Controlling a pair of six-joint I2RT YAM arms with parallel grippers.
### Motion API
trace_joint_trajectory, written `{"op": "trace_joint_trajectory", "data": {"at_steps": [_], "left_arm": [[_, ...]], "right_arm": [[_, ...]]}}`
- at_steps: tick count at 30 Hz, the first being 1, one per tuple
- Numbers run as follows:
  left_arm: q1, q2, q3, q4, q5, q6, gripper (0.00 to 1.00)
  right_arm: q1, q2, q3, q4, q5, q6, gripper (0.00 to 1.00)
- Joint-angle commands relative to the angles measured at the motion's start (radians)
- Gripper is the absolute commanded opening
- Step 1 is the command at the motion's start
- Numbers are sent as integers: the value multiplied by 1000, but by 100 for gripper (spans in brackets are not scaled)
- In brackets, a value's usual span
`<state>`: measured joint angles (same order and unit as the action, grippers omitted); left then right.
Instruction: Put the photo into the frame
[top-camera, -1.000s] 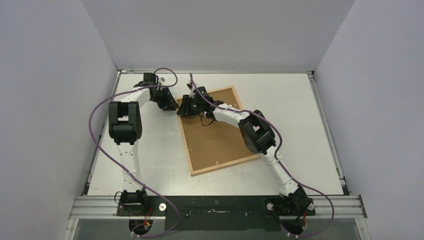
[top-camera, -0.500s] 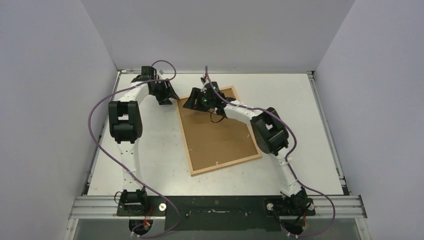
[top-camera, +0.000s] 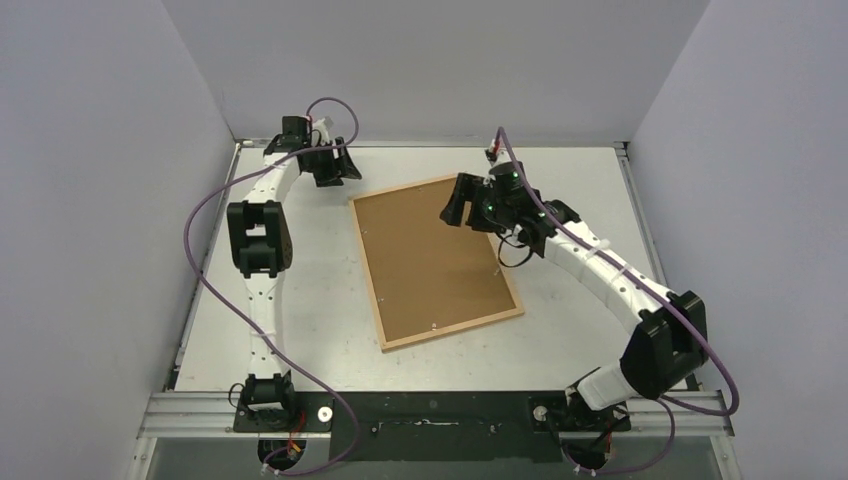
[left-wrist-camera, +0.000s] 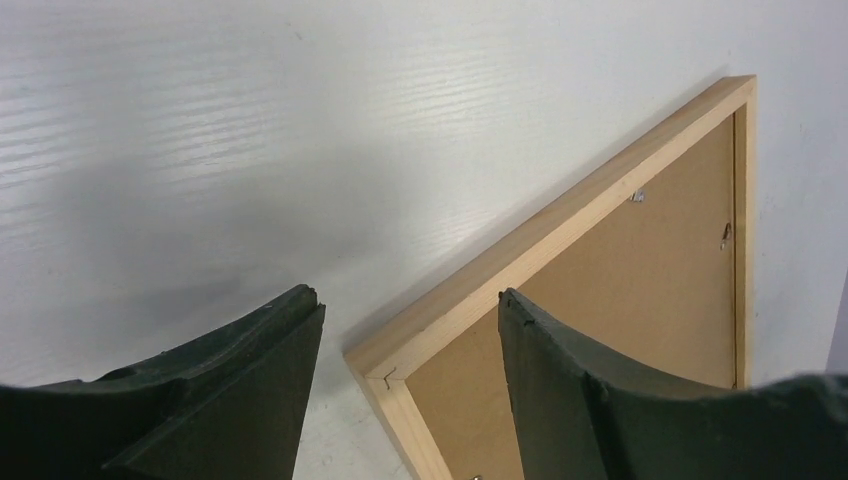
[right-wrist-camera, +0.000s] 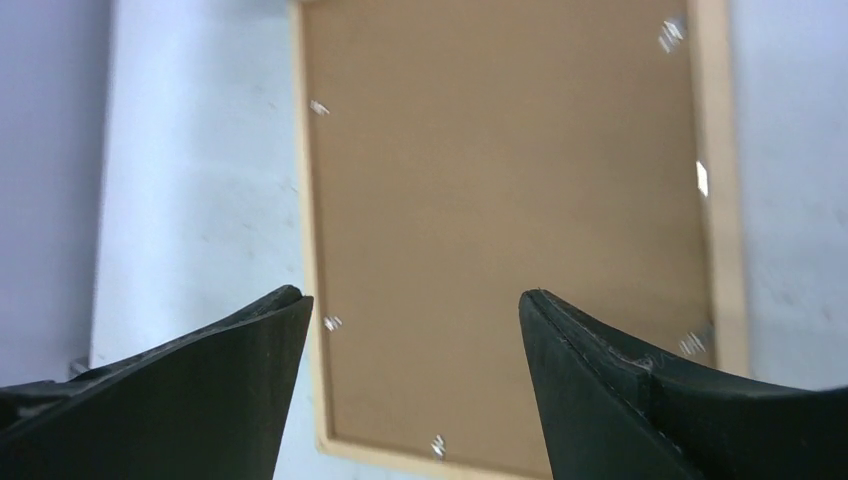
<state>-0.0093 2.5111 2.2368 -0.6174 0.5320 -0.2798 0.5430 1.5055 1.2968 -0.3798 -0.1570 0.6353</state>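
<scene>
**A:** How far along is the task judged to be?

**B:** The left gripper (top-camera: 336, 167) is seen with its jaws spread and nothing held, near the far-left corner of the frame (top-camera: 452, 330). The frame lies flat on the worktop (top-camera: 320, 310), back upward, and is filled by the brown backing board (top-camera: 430, 260). The right gripper (top-camera: 460, 206) is likewise spread and empty, above the far-right corner. The photo is not seen in any view. Whether it lies beneath the board cannot be told, so completion cannot be confirmed.

**A:** What room is left for moving?

**B:** Bare worktop is seen left of the frame, a narrower strip beyond its far edge, and a wide stretch on the right. Walls close off the left, far and right sides.
</scene>
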Motion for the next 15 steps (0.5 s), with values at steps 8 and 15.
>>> {"op": "trace_joint_trajectory", "data": {"at_steps": [8, 15], "left_arm": [[4, 55, -38, 138, 285, -12, 58], [49, 6, -162, 165, 350, -13, 55]], "right_arm": [[-172, -270, -332, -471, -18, 141, 87], [-348, -347, -571, -358, -205, 229, 91]]}}
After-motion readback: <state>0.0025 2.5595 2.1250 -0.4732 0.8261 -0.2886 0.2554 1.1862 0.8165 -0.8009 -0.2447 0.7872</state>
